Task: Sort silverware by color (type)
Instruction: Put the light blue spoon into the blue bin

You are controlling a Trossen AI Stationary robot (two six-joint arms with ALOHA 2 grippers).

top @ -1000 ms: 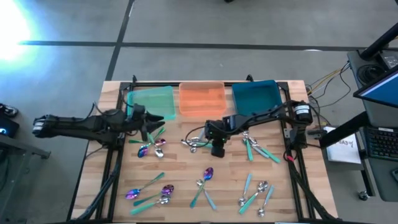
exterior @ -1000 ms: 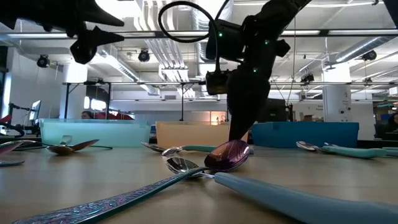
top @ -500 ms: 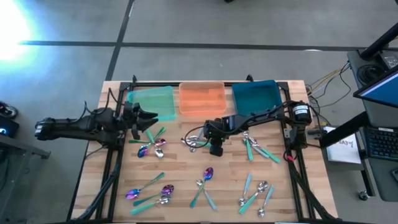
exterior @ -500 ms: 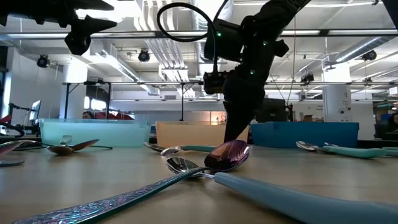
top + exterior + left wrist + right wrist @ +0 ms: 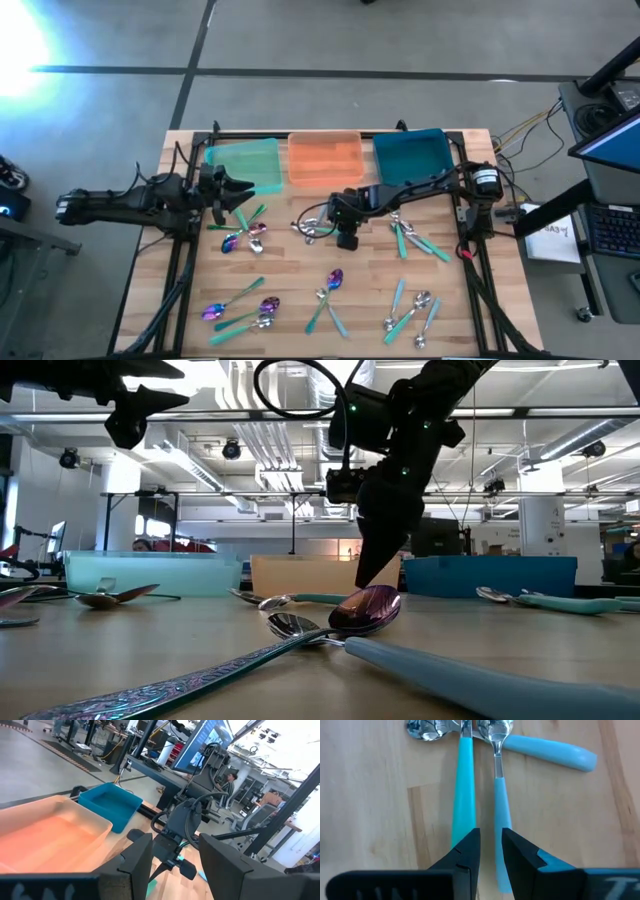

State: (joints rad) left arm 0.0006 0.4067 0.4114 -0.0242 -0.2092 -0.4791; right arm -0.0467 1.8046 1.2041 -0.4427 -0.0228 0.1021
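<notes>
words: none could be read | numbers: none | labels or brands: none | paper beside the table: had marks on it, too small to tell | screen in the room: blue, nothing on it could be read

Three trays sit side by side along the far edge of the wooden table: a green tray, an orange tray and a teal tray.
</notes>
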